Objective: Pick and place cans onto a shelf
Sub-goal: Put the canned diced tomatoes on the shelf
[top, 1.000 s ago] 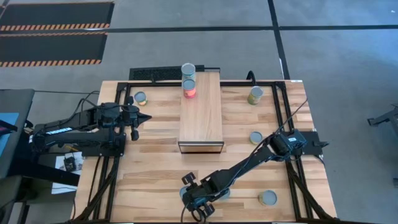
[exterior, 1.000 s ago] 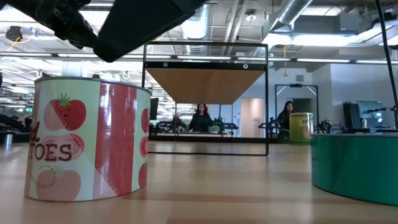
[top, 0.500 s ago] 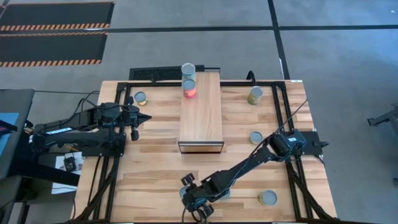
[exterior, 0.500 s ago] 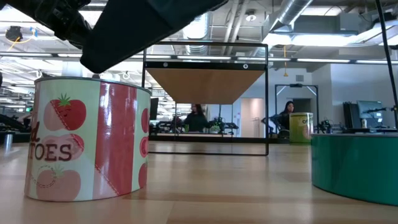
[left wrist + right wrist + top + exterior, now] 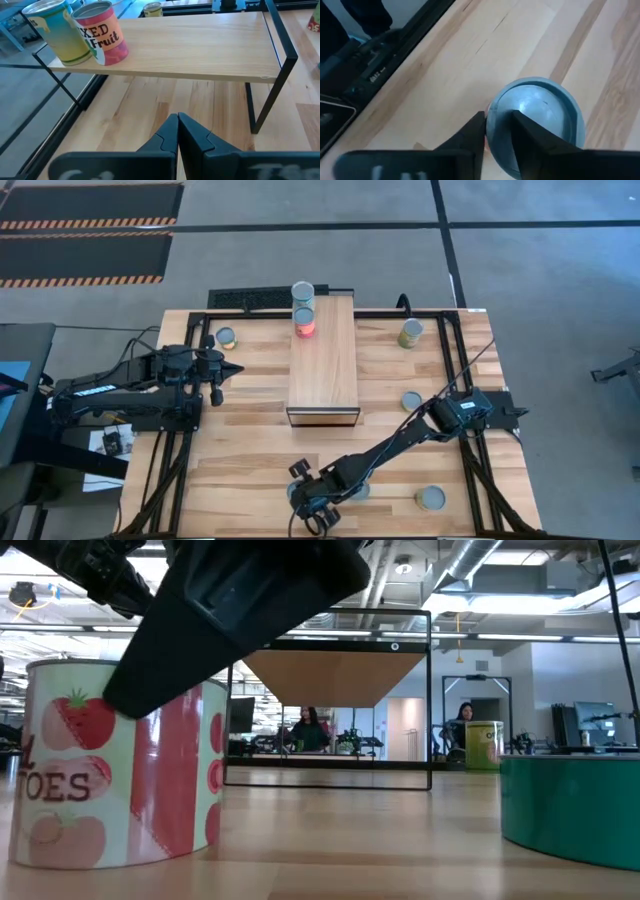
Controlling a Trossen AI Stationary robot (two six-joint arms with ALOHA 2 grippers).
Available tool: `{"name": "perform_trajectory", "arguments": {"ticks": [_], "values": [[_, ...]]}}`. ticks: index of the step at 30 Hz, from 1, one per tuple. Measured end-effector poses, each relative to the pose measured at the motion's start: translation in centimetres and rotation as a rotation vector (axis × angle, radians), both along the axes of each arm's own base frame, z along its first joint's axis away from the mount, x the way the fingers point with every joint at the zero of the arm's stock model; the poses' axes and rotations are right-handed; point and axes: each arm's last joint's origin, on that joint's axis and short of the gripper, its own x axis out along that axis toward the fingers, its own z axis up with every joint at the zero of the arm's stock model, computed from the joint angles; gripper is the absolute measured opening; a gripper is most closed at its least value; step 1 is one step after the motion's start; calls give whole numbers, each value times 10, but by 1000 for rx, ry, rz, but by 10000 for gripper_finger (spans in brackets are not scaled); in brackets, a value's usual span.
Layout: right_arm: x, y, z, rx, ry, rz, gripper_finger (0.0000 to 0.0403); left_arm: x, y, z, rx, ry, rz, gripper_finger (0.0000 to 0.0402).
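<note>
Currently right pincer (image 5: 322,505) down at the desk's (image 5: 250,460) near edge, fingers parted only narrowly and straddling the rim of the tomato can (image 5: 110,775) — one finger over the grey lid (image 5: 540,120), the other outside the wall — not around the body. Not clamped yet, as far as visible. Risk one: closing here pinches only the rim; thin purchase, so likely slip or tilt on lifting. Risk two: pushing down or sideways before closing could shove the can toward the desk's near edge, just beside it, and over. Green can (image 5: 575,805) stands near on the same front strip; a swinging or dropped can could knock it. Shelf (image 5: 323,355) well apart across the desk, with two cans (image 5: 75,32) already at its far end — a weakly held can may drop on that long carry, and placement too close could topple them. Left pincer (image 5: 177,132) together, idle, facing the shelf's side.
</note>
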Motion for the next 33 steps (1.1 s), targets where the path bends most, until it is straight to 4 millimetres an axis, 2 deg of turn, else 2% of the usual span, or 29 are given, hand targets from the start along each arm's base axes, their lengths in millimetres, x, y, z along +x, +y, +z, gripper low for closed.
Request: {"name": "perform_trajectory", "arguments": {"ticks": [5, 9, 12, 15, 17, 19, 23, 26, 29, 33], "values": [[2, -1, 11, 26, 9, -18, 18, 0, 0, 0, 0, 0, 0, 0], [6, 0, 30, 33, 1, -21, 21, 0, 0, 0, -16, -5, 8, 0], [5, -1, 54, 30, 9, -25, 16, 0, 0, 0, -23, -7, 12, 0], [5, -7, 86, 27, 1, -31, 7, 0, 0, 0, -34, -12, 17, 0], [5, -16, 108, 37, -36, -40, 10, 0, 0, 0, -38, -13, 19, 0], [-4, -27, 129, 56, -64, -64, 12, 0, 0, 0, -39, -14, 20, 0], [-13, -65, 178, 70, -160, -150, 8, 0, 0, 0, -39, -14, 20, 0], [-18, -101, 206, 68, -227, -229, 7, 0, 0, 0, -38, -15, 19, 0], [-18, -142, 218, 66, -226, -334, 10, 0, 0, 0, -38, -15, 20, 0], [-14, -201, 210, 4, -141, -450, 10, 0, 0, 0, -39, -15, 20, 0]]}}
